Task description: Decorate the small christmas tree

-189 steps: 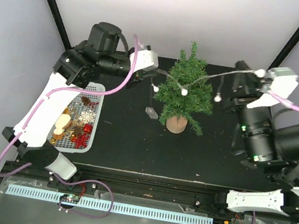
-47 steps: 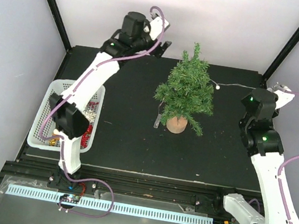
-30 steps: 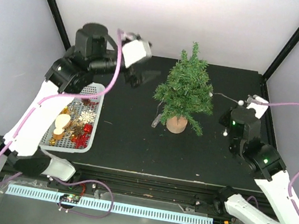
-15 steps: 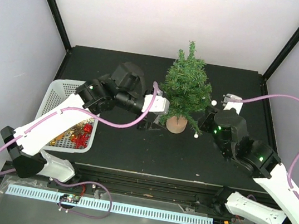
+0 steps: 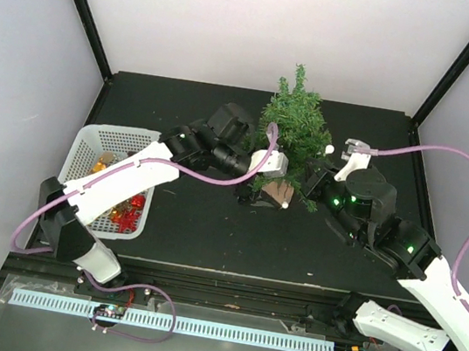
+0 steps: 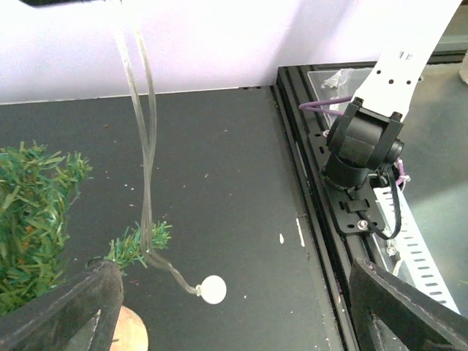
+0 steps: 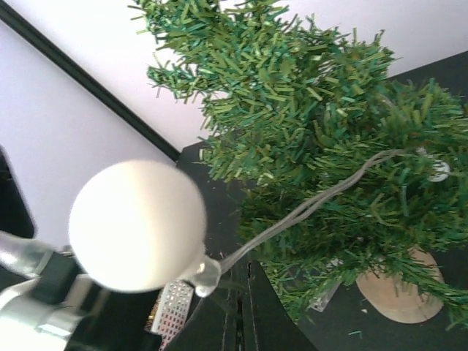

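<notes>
Now small christmas tree (image 5: 293, 140) just beside left jaws.

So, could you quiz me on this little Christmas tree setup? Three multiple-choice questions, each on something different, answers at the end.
1. Seen from overhead, the white basket of ornaments lies: A) left of the small christmas tree B) behind it C) right of it.
2. The bulbs on the light string are: A) red B) white C) blue.
3. The left gripper is: A) shut tight B) out of sight C) open.

Answers: 1 A, the basket sits far left in the overhead view; 2 B, a white bulb hangs near the stump; 3 C, its fingers stand wide apart in the wrist view.
</notes>
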